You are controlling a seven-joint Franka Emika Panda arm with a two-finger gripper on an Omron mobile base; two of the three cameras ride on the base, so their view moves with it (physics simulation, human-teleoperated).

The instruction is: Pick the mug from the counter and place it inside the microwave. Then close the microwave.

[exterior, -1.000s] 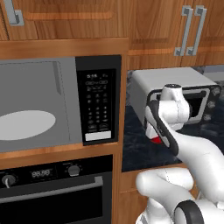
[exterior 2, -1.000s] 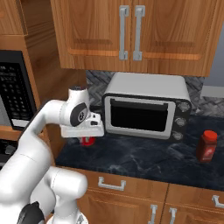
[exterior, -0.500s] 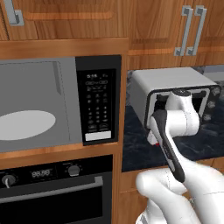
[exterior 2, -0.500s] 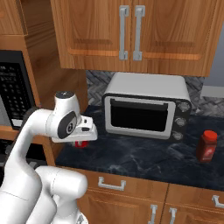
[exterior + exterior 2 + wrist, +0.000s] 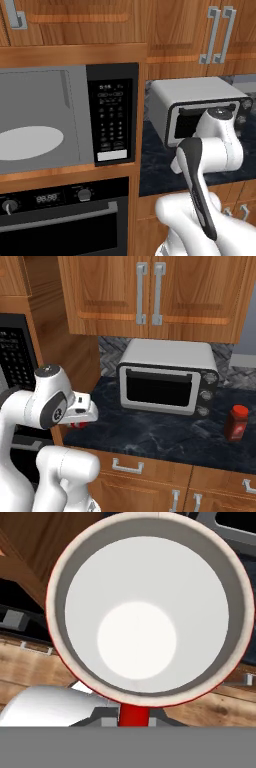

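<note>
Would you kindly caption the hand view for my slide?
Looking straight down into the red mug, its white interior facing the camera, held in the shut gripper.

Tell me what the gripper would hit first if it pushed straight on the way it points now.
The mug itself sits straight ahead of the gripper, which is shut on its handle. Past the mug's rim, the dark countertop or its front edge lies in that line, so probably that next, though depth is unclear.

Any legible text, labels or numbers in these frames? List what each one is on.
Microwave keypad panel: rows of white button markings, too small to read.
Oven display below the microwave: pale digits, too blurred to read.
Toaster oven knobs: no readable marks.
Red jar on the counter: no label visible.
Mug: no text.
</note>
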